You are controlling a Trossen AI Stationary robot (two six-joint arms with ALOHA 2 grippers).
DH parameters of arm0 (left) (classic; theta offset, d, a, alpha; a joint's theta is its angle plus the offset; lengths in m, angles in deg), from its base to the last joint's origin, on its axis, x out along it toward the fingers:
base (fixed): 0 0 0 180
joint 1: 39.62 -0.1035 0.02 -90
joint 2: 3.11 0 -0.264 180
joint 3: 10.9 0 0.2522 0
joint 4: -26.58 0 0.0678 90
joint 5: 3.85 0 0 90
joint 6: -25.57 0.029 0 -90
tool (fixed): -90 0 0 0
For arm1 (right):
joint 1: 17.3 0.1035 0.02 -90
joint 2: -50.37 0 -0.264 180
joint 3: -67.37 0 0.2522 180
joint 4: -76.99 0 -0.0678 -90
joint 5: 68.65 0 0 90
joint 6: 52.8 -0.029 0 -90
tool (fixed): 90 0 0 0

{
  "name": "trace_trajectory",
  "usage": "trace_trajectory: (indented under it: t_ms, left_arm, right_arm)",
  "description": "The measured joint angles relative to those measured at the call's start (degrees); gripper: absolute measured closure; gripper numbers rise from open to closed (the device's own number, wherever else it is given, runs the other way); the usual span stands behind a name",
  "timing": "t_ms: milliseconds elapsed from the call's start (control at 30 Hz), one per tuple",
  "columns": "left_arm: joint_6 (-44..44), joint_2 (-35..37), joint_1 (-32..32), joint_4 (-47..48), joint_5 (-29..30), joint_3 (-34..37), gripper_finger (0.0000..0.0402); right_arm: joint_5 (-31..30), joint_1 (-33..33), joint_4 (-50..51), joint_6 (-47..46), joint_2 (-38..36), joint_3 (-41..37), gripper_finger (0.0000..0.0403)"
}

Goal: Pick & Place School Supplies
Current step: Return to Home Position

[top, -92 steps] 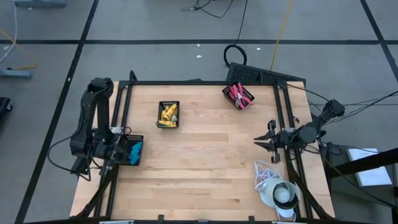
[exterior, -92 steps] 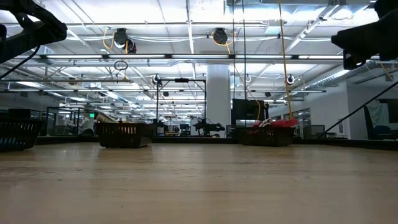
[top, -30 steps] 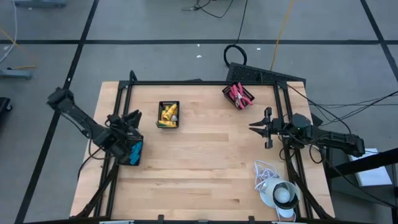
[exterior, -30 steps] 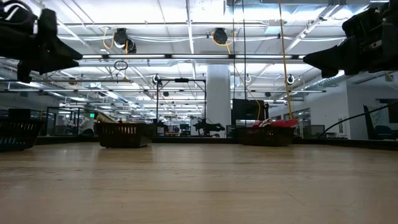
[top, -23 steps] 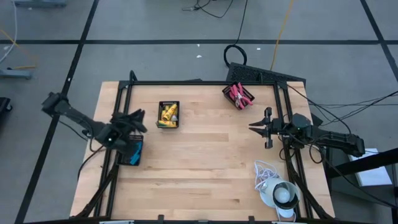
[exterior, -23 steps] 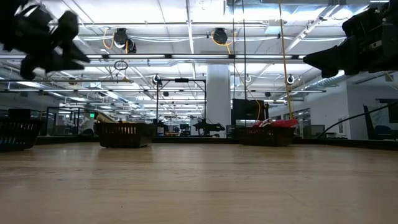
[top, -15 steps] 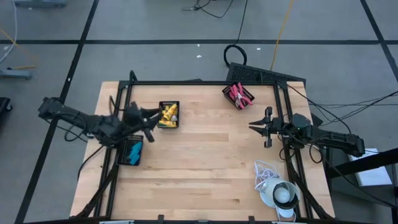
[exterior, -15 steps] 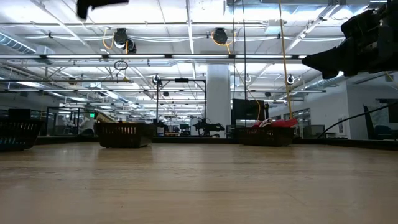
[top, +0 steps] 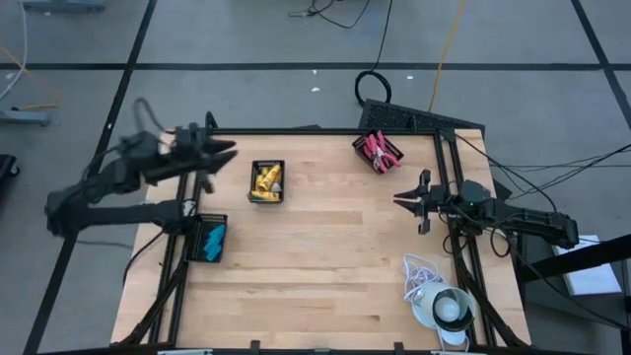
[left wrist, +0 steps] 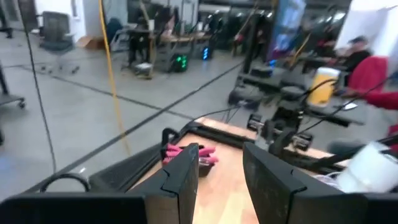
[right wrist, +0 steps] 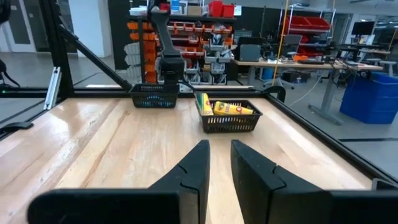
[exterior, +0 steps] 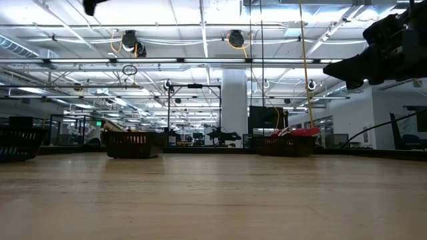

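The left end effector (top: 229, 150) hangs high, spread and empty, with the yellow tubes (top: 267, 179) just beyond its tips. The right end effector (top: 398, 201), narrowly parted, hovers over the counter (top: 325, 261).

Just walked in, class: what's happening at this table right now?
Nothing is being held at the moment. The left pincer is open and empty, raised near the back left corner of the table. The right pincer is open and empty too, at the table's right edge and pointing inward. The supplies lie sorted, each kind in its own black tray: yellow tubes, blue erasers and pink-handled tools.
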State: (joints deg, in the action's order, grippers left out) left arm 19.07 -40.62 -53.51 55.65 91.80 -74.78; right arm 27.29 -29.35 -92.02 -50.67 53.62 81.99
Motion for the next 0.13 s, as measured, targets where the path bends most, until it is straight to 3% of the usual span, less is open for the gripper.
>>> trace_trajectory:
  t_ms: [133]
  left_arm:
    - [0.21, 9.47, -4.27, -1.44, -8.28, 5.98, 0.0275]
  right_arm:
    - [0.03, 0.0, 0.41, -0.33, 0.11, 0.0, 0.0348]
